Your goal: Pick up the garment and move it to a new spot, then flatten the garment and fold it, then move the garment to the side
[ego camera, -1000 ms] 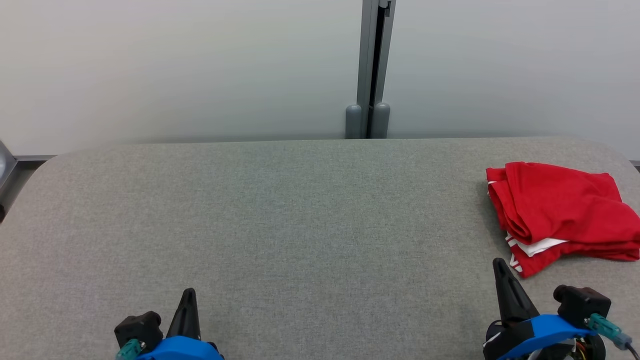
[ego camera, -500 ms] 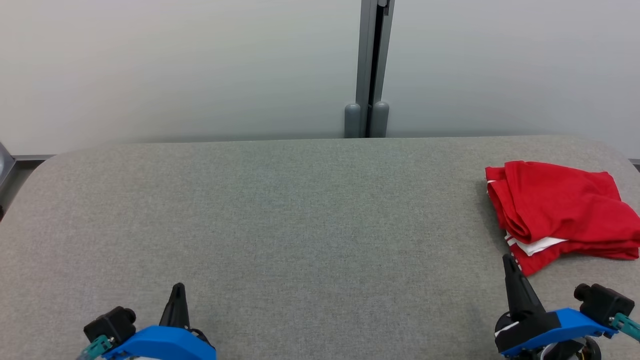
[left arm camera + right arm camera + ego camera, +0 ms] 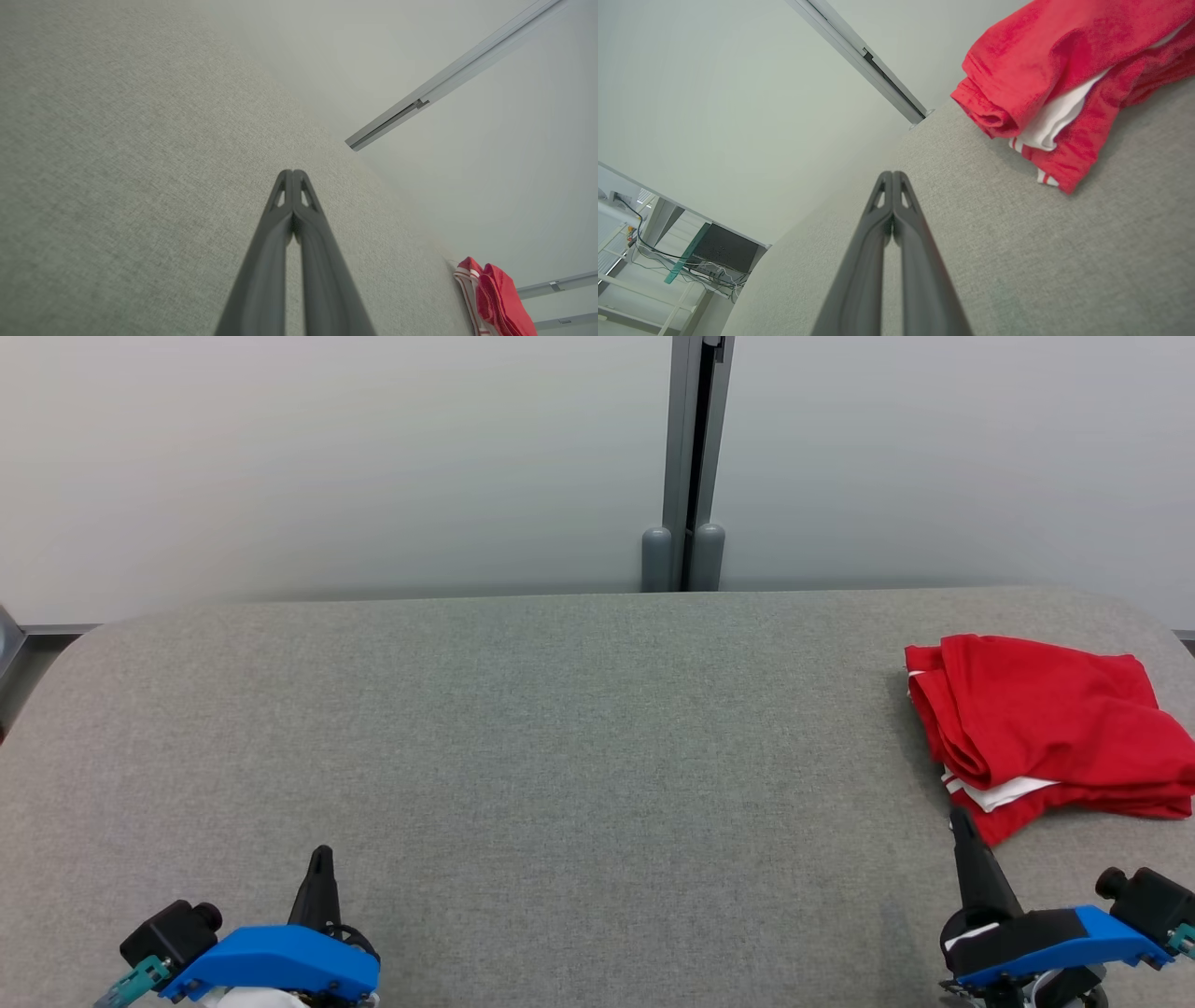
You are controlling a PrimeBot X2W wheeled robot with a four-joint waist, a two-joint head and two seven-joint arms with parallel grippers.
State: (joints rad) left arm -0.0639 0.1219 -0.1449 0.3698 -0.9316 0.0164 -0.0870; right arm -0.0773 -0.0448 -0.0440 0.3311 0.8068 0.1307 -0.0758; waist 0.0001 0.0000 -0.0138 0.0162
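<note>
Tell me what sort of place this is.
Probably a robotics lab or test bay: a grey fabric-covered table set against plain pale partition panels, one folded red garment on it, and loose cables and electronics off to the side in the right wrist view.

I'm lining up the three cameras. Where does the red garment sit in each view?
Head view: red garment at the right edge, mid-height.
Left wrist view: garment in the bottom right corner.
Right wrist view: garment at the top right.
Shared landmark: the grey wall post.
</note>
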